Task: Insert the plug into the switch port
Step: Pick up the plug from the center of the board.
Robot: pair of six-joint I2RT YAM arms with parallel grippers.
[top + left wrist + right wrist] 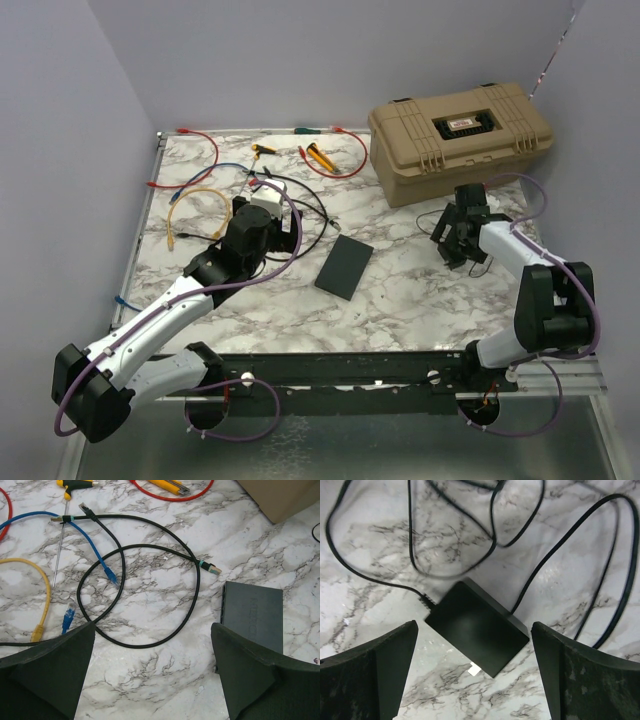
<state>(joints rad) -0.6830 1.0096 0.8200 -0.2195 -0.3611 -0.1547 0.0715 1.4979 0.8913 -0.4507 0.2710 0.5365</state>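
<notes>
The switch (344,266) is a flat dark-grey box lying mid-table; in the left wrist view the switch (252,614) sits just ahead of my right-hand finger. A black cable (150,555) loops on the marble. Its plug (214,569), with a teal band, rests a short way off the switch's far corner. My left gripper (152,640) hovers open over bare marble, beside the cable loop, holding nothing. My right gripper (474,630) is open above the small black power adapter (477,627), apart from it. In the top view the left gripper (283,237) is left of the switch and the right gripper (457,243) is to its right.
A big tan case (460,135) stands at the back right. Yellow (42,605), blue (90,547) and red (335,165) cables and yellow-handled tools (320,155) lie at the back left. The adapter's thin cord (600,580) curls around it. Walls close in the left and back.
</notes>
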